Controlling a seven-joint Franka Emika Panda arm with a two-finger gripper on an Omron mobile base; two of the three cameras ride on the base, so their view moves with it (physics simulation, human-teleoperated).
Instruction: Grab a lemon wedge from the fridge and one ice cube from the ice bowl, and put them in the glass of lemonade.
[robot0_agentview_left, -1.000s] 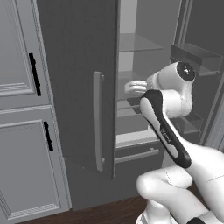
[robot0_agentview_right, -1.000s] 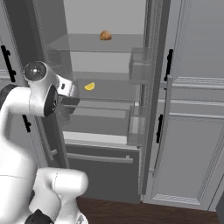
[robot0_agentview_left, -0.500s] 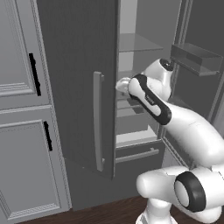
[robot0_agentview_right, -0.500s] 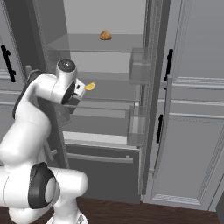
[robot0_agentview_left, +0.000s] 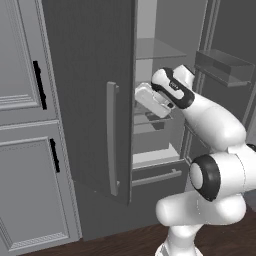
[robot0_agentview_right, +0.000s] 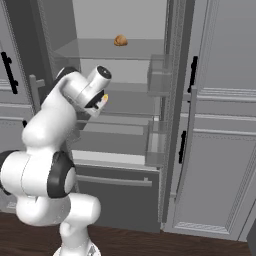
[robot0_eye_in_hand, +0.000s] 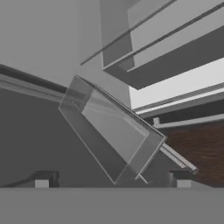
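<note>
Your end effector (robot0_eye_in_hand: 111, 180), spread wide and empty, nears the tiny yellow lemon wedge (robot0_agentview_right: 105, 97) inside the dark grey fridge (robot0_agentview_left: 90, 100); nothing grabbed yet.

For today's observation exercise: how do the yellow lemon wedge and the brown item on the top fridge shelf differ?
The lemon wedge is bright yellow; the brown item is tan-brown. The lemon wedge sits on a lower shelf, partly hidden behind the arm; the brown item sits on the top shelf, in plain sight. Both are small and inside the fridge.
</note>
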